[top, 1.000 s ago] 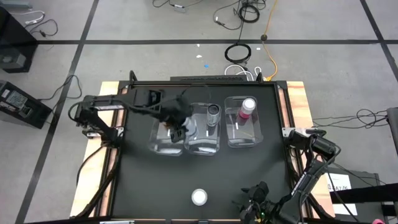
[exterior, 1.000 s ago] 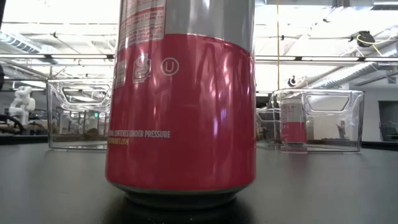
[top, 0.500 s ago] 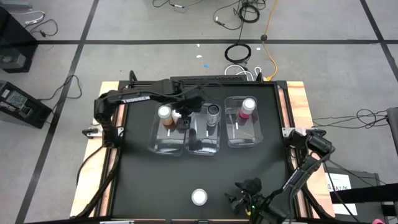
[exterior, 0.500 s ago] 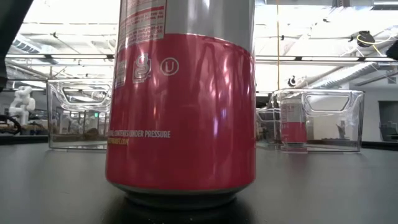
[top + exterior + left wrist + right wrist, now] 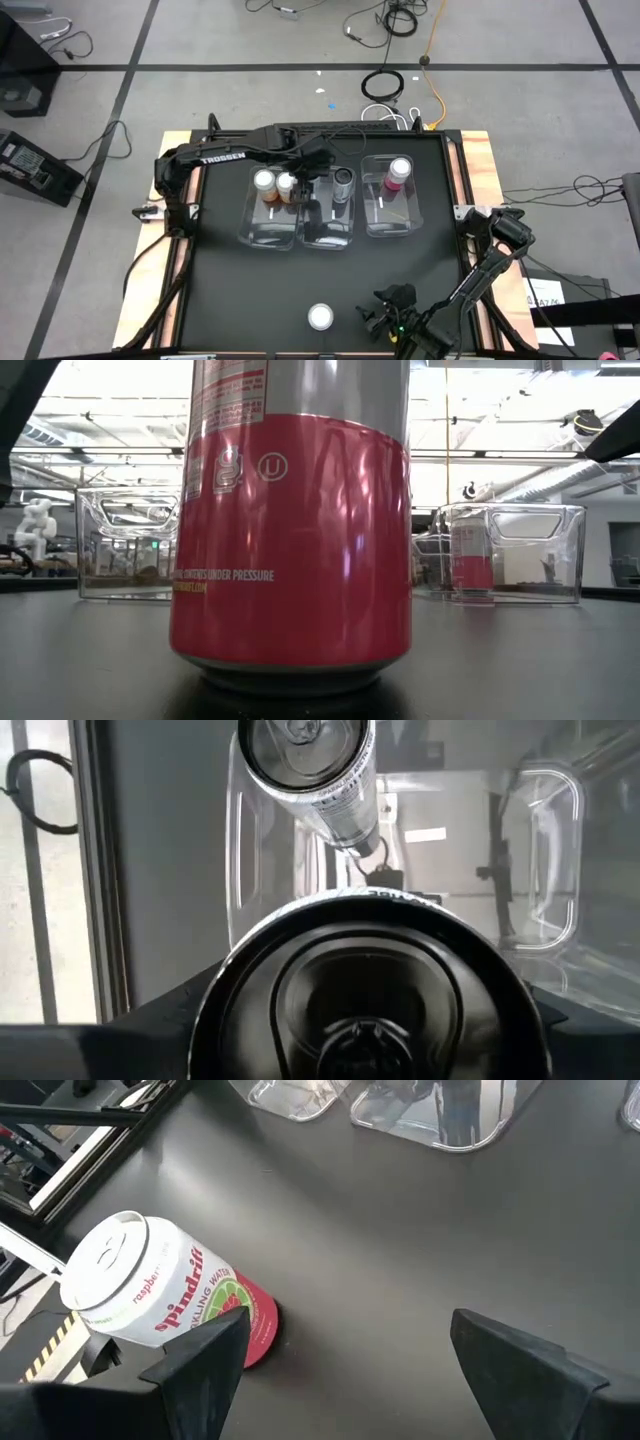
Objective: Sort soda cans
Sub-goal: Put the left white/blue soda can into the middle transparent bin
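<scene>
Two arms: left gripper [image 5: 318, 190] holding dark can [image 5: 365, 990] over middle bin [image 5: 326, 236]; right gripper [image 5: 375, 318] wide near pink can [image 5: 320, 317].

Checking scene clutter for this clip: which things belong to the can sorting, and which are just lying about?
Job: two orange cans, dark can, binned pink can, loose pink can, three clear bins.
Lying about: floor cables, black box beside the table.

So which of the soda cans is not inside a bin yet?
The pink can standing alone on the bare table near the front edge, close to the right gripper. All the other visible cans stand inside the clear bins, except the dark can still held by the left gripper over the middle bin.
</scene>
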Action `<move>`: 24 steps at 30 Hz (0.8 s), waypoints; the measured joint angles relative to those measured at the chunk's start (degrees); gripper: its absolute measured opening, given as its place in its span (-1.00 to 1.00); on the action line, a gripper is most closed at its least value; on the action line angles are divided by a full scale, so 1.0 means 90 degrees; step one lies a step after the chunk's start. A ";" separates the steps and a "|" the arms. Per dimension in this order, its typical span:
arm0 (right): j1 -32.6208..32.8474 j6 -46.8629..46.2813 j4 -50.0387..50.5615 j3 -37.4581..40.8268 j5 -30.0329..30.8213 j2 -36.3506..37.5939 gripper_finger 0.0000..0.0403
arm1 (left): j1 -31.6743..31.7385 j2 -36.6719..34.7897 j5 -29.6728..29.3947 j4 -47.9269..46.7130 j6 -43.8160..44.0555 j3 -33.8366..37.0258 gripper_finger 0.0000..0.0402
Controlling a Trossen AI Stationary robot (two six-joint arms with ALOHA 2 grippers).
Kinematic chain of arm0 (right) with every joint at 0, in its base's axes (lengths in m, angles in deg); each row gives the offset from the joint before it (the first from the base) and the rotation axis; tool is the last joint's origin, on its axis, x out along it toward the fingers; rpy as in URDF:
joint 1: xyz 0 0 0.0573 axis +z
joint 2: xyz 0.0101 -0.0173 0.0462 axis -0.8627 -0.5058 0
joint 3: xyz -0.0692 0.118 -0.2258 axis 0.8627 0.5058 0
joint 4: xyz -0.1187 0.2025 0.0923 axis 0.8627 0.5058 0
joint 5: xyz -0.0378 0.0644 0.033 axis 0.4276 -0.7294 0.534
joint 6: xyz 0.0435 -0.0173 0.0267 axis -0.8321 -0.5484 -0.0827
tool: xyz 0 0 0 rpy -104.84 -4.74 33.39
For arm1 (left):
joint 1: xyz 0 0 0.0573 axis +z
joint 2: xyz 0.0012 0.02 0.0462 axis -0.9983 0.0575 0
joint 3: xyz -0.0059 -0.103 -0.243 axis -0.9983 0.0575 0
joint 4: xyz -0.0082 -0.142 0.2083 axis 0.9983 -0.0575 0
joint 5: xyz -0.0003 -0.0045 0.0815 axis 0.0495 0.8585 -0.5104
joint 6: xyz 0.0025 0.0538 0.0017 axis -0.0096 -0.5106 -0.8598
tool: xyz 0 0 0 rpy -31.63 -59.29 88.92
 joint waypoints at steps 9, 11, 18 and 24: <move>-0.0022 -0.0012 -0.0031 0.0000 0.0002 0.0000 0.68 | 0.0038 0.0347 0.0041 0.0355 -0.0056 0.0005 0.42; -0.0022 -0.0007 -0.0063 0.0000 0.0001 0.0000 0.68 | 0.0030 0.0442 0.0072 0.0325 -0.0056 0.0005 0.42; -0.0022 -0.0019 -0.0099 0.0000 0.0002 0.0000 0.68 | 0.0168 0.0877 0.0094 0.0348 -0.0044 0.0005 0.42; -0.0020 -0.0007 -0.0217 0.0000 0.0002 0.0000 0.68 | 0.0282 0.1237 0.0123 0.0459 0.0012 0.0005 0.42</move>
